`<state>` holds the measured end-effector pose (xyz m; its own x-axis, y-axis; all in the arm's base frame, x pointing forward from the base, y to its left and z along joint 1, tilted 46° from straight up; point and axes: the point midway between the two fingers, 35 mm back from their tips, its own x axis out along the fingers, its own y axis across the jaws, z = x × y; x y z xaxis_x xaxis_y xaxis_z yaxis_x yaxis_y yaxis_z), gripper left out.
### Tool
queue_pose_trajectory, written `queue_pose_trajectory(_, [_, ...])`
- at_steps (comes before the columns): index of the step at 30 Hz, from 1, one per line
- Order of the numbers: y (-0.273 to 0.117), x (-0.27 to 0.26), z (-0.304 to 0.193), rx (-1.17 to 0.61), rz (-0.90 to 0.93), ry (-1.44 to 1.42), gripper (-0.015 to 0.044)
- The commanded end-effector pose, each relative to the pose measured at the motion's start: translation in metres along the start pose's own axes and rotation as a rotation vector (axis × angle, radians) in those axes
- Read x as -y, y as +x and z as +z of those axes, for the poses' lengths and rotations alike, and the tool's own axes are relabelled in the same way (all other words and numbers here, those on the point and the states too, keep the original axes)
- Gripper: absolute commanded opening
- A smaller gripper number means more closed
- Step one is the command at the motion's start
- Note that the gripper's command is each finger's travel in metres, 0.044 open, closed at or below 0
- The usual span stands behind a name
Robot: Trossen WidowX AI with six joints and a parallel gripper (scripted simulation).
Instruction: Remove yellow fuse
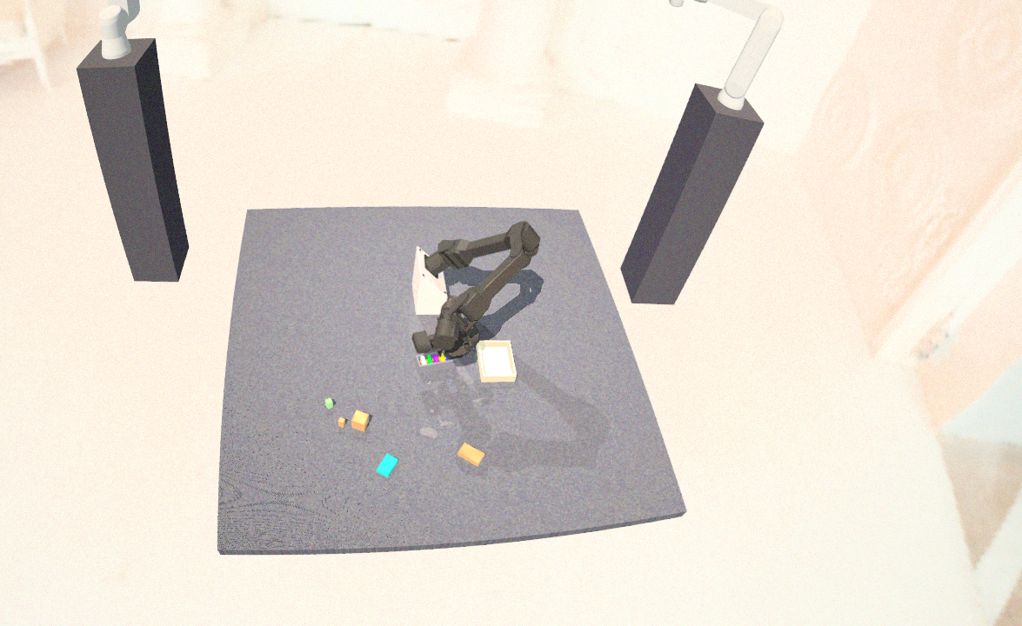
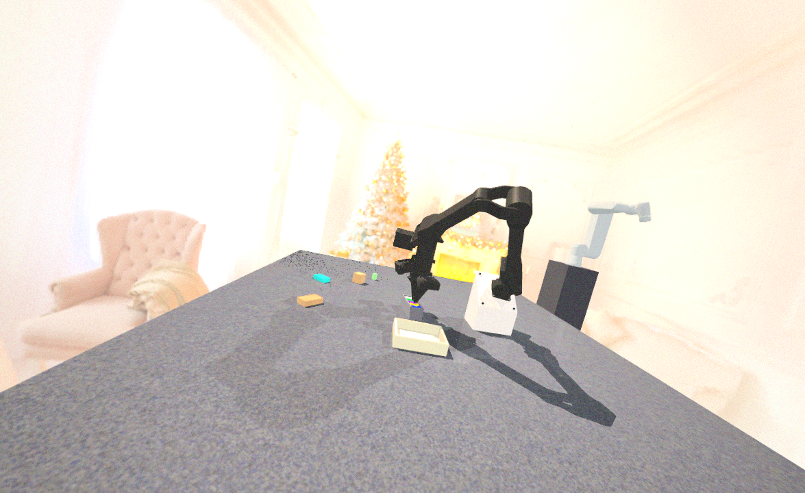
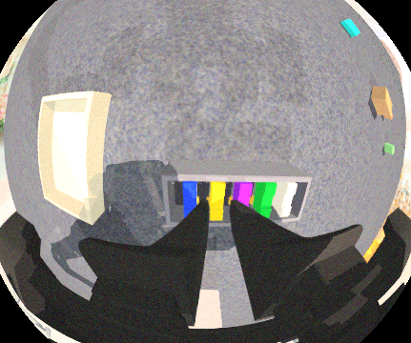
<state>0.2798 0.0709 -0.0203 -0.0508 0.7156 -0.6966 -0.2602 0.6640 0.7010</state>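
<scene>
The yellow fuse [image 3: 216,191] [image 1: 443,358] stands upright in the fuse block [image 3: 236,177] [image 2: 416,313], between the blue fuse [image 3: 190,192] and the purple fuse [image 3: 243,192]. The green fuse [image 3: 264,196] and the white fuse [image 3: 288,197] stand beyond the purple one. My gripper [image 3: 218,206] [image 2: 415,299] points down at the block. It is open a little, with one fingertip on each side of the yellow fuse in the wrist view. I cannot tell if the tips are above or beside its top. The cream tray [image 3: 97,157] [image 1: 496,379] [image 2: 418,345] holds no fuse.
The tray stands beside the block's blue-fuse end. Away from the block lie a cyan block [image 1: 387,465] [image 2: 320,278], an orange brick [image 1: 470,454] [image 2: 310,300], an orange cube [image 1: 360,421], a small orange cube [image 1: 341,422] and a small green cube [image 1: 329,402].
</scene>
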Motion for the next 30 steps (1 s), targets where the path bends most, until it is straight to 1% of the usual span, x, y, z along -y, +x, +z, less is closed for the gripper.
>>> queue_pose_trajectory(1, [0.003,0.0,-0.002,-0.002,0.006,0.011,0.007])
queue_pose_trajectory(28, [0.013,0.0,-0.002,-0.002,0.007,0.011,0.007])
queue_pose_trajectory(30, [0.012,0.0,-0.002,-0.002,0.002,0.003,0.0057])
